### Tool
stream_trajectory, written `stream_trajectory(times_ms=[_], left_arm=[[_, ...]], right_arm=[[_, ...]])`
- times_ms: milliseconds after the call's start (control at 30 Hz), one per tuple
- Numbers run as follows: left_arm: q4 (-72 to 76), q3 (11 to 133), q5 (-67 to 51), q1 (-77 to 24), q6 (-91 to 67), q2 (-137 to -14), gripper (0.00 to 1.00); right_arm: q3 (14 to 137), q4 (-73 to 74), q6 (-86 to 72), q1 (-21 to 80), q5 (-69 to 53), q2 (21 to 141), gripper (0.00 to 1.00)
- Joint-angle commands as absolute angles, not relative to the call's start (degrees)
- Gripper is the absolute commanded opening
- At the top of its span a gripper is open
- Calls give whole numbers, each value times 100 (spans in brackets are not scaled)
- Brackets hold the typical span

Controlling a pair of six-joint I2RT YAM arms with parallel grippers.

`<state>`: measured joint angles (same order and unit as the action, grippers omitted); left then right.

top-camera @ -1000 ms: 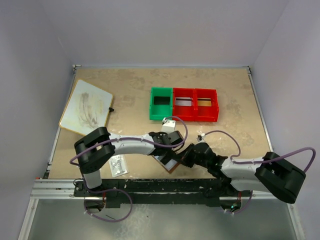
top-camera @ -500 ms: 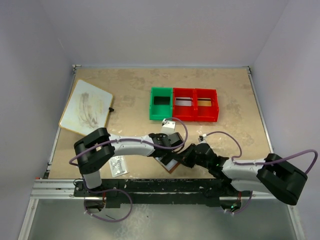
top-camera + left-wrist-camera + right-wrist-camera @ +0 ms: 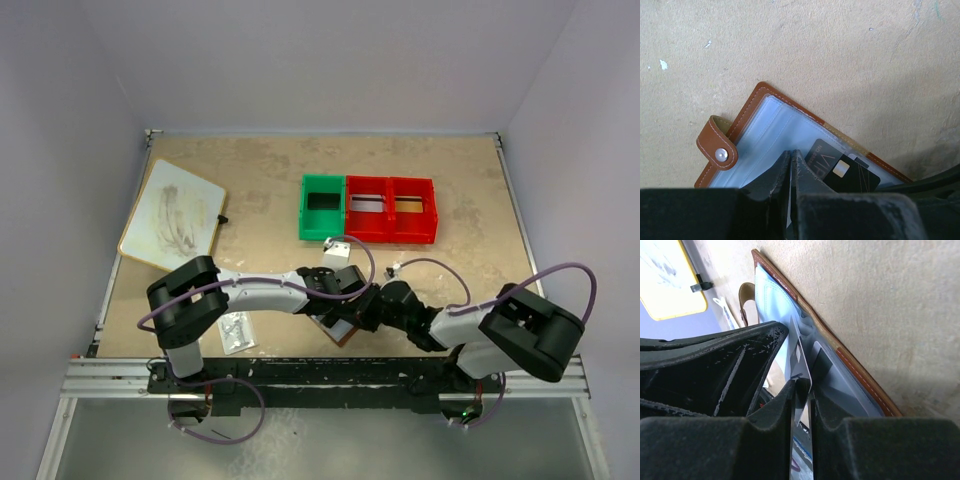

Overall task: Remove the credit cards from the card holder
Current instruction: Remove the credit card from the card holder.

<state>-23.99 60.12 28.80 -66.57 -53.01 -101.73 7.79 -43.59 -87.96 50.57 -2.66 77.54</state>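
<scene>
The card holder (image 3: 760,132) lies open on the table, brown leather with a snap tab and bluish-grey pockets; from above only a corner of the card holder (image 3: 340,334) shows between the arms. A dark credit card (image 3: 847,172) with a chip sticks partly out of a pocket. My left gripper (image 3: 791,154) is shut, its tips pressing on the inner pockets. My right gripper (image 3: 804,385) stands at the wallet's edge, its jaws a narrow gap apart. The shiny grey edge of the credit card (image 3: 801,360) stands in that gap.
A green bin (image 3: 322,208) and two red bins (image 3: 390,210) stand in a row behind the arms; one red bin shows something greyish, the other something tan. A yellow-framed board (image 3: 172,215) lies at the far left. A clear packet (image 3: 236,330) lies by the left arm.
My right arm has swung left and nearer the wallet, and its jaws have parted a little around the card. The left gripper has stayed shut on the wallet.
</scene>
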Motion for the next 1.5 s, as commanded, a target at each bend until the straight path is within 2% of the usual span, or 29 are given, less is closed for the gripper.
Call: stream_trajectory(times_ms=[0, 333, 567, 633, 933, 1200, 1467], left_arm=[[-2607, 5847, 2619, -6715, -5440, -10328, 0], [-2645, 5811, 2725, -6715, -5471, -10240, 0], [-2640, 5812, 2742, -6715, -5476, -10214, 0], [-2645, 5812, 2742, -6715, -5476, -10213, 0], [-2664, 5821, 2758, -6715, -5489, -10178, 0], [-2681, 5799, 2880, -6715, -5552, -10143, 0], [-2764, 5725, 3085, -6715, -5663, -10033, 0]], right_arm=[[976, -4423, -8609, 5053, -418, 8085, 19], [865, -5031, -8592, 5054, -390, 8314, 25], [669, -4966, -8812, 5054, -157, 8129, 25], [651, -4799, -8853, 5049, -61, 8007, 23], [730, -4378, -8736, 5054, -70, 7643, 0], [780, -3464, -8605, 5054, 171, 6949, 0], [425, -2418, -8789, 5053, 383, 5552, 0]])
